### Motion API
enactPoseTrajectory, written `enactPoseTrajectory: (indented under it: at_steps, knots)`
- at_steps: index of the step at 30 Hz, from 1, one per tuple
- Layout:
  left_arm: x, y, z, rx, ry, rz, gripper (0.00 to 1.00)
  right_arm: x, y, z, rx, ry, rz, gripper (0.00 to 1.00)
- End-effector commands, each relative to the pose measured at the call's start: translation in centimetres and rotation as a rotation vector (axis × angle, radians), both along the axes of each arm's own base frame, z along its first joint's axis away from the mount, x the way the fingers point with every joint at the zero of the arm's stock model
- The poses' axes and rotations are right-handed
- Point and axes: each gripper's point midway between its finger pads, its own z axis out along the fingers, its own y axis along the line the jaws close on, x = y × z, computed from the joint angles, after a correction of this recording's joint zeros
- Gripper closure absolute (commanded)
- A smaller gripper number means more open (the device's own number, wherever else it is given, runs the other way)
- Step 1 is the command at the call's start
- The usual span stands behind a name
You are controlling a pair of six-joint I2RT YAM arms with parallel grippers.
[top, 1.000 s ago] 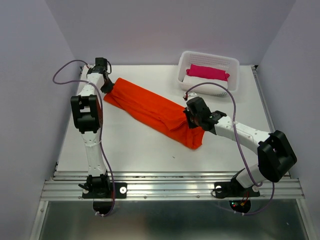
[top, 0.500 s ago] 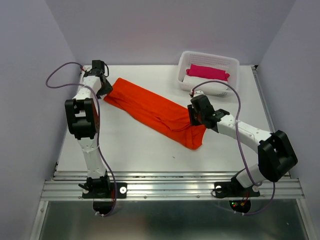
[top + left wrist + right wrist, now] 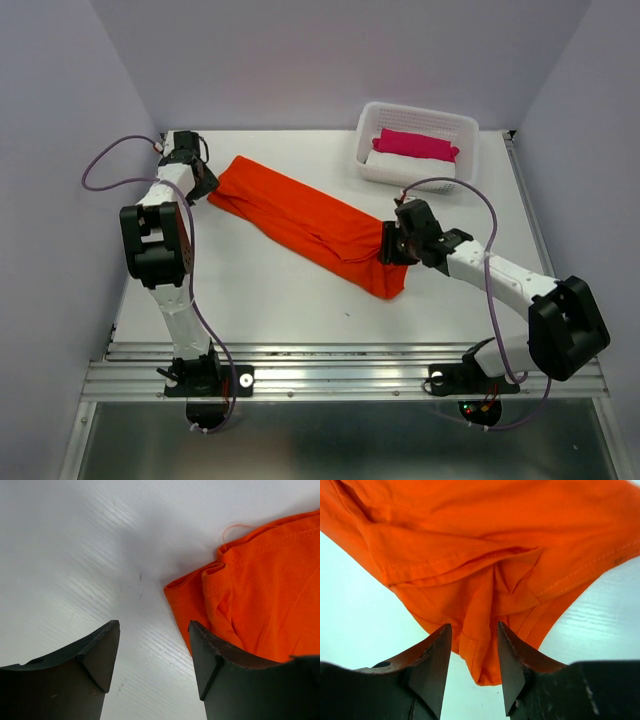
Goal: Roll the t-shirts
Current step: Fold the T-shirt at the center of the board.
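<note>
An orange-red t-shirt [image 3: 305, 220], folded into a long strip, lies slantwise on the white table from far left to near right. My left gripper [image 3: 207, 184] stands open just off its far-left end; in the left wrist view the shirt's hemmed corner [image 3: 260, 580] lies just ahead of the fingertips [image 3: 155, 630], with bare table between the fingers. My right gripper [image 3: 388, 248] is open at the strip's near-right end. In the right wrist view a loose fold of the t-shirt [image 3: 485, 555] runs down between the parted fingers of the gripper [image 3: 473, 630], unpinched.
A white slatted basket [image 3: 425, 180] sits at the back right of the table, holding a magenta-pink cloth bundle [image 3: 415, 143] and a white cloth bundle [image 3: 385, 160]. Purple-grey walls close in the left, back and right. A metal rail [image 3: 340, 365] runs along the near edge.
Both grippers have opened and let go of the shirt's ends. The left gripper has drawn back to the left, the right one slightly to the right; the shirt lies loose on the table.
</note>
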Motion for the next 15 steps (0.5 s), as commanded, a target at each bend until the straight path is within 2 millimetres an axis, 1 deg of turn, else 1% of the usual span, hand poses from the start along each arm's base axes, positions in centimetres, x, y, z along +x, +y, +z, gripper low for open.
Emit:
enactPoseTrajectory:
  at_steps: [1,3,5,7,8,15]
  knots:
    - [0.5,0.1,1.0,-0.006,-0.057,0.007,0.33,-1.8,1.0,-0.1,0.091,0.067,0.002,0.53]
    - [0.5,-0.2,0.1,-0.034,-0.053,-0.002,0.32,-2.5,1.4,-0.5,0.117,0.101,0.009,0.53]
    - [1.0,-0.4,-0.3,-0.052,-0.066,-0.007,0.30,-3.1,1.4,-1.3,0.130,0.122,0.006,0.52]
    - [1.3,-0.6,-0.5,-0.059,-0.072,-0.011,0.30,-3.3,1.5,-1.8,0.134,0.136,0.004,0.52]
    - [1.4,-0.6,-1.0,-0.061,-0.064,-0.011,0.30,-3.4,1.5,-2.0,0.135,0.140,0.003,0.52]
    - [1.3,-0.5,-2.2,-0.062,-0.055,-0.008,0.37,-4.0,1.6,-4.4,0.134,0.198,-0.002,0.55]
